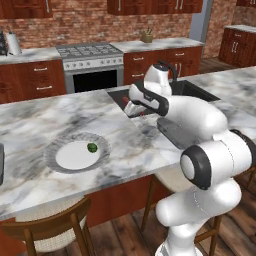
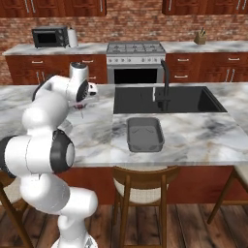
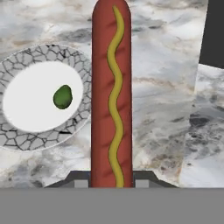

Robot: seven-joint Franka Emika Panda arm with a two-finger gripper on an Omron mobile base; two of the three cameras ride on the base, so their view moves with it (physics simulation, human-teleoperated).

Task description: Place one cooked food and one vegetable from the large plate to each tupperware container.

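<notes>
- Left base view: fingers (image 1: 141, 112) closed on the sausage (image 1: 143, 113), a small reddish bit showing below the hand, above the tabletop (image 1: 30, 125) just beside the black sink (image 1: 192, 90). Large plate (image 1: 75, 154) near the tabletop's front edge, grey patterned rim, white centre, small green ball (image 1: 92, 147) on it. Bare marble between plate and hand.
- Right base view: fingers (image 2: 80, 109) holding the reddish stick (image 2: 81, 112) over the tabletop left of the sink. Dark grey tupperware container (image 2: 144, 134) near the front edge, in front of the sink, well apart from the hand.
- Hand view: sausage (image 3: 111, 94) clamped between both fingers (image 3: 78, 180), reddish-brown with a wavy yellow stripe. Plate and green ball below, to one side; open marble on the other.
</notes>
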